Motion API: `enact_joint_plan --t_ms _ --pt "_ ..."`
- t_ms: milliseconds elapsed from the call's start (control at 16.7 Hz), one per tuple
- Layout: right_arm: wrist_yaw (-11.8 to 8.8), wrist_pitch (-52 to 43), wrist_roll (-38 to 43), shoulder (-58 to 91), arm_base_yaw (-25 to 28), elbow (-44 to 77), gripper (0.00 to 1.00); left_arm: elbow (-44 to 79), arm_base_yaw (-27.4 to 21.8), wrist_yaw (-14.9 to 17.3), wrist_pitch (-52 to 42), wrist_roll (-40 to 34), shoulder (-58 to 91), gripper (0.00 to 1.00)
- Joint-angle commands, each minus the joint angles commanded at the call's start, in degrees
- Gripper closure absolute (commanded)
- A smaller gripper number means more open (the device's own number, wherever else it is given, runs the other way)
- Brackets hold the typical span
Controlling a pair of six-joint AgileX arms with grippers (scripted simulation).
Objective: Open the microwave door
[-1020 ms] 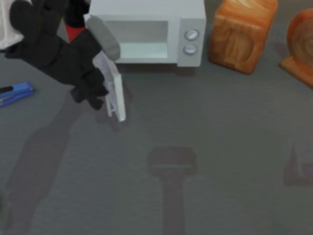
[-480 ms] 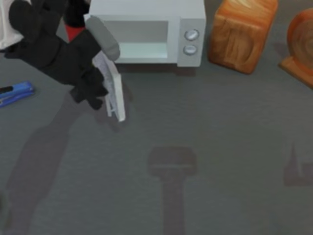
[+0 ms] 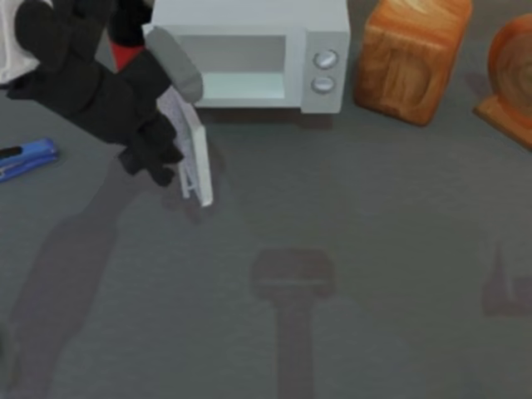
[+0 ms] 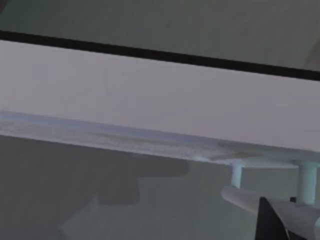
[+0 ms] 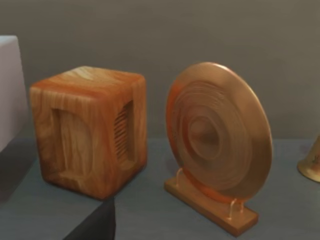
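The white microwave (image 3: 249, 21) stands at the back of the table, its two grey knobs (image 3: 324, 71) on the right front panel. The microwave door (image 3: 198, 162) is swung out toward the front, roughly square to the cabinet, and the cavity is exposed. My left gripper (image 3: 166, 170) is at the door's free end on its left side, shut on the thin handle (image 4: 270, 202). In the left wrist view the door (image 4: 150, 95) fills the frame and one black fingertip (image 4: 272, 225) overlaps the handle bar. My right arm is outside the top view.
An orange wooden block (image 3: 411, 54) sits right of the microwave, with a round wooden disc on a stand (image 3: 511, 71) beyond it. A blue stapler (image 3: 25, 158) lies at the left edge. The right wrist view faces the block (image 5: 90, 130) and the disc (image 5: 220, 135).
Almost nothing differs; my left gripper has crept very slightly toward the back, and the door stays at the same angle.
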Motion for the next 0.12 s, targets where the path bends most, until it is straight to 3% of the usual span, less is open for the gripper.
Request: enact_joint_plan --t_ms 120 --pt "0.0 0.0 0.0 0.0 0.0 0.0 0.0 0.0 0.0 0.0 0.0 0.0 0.0 1.0"
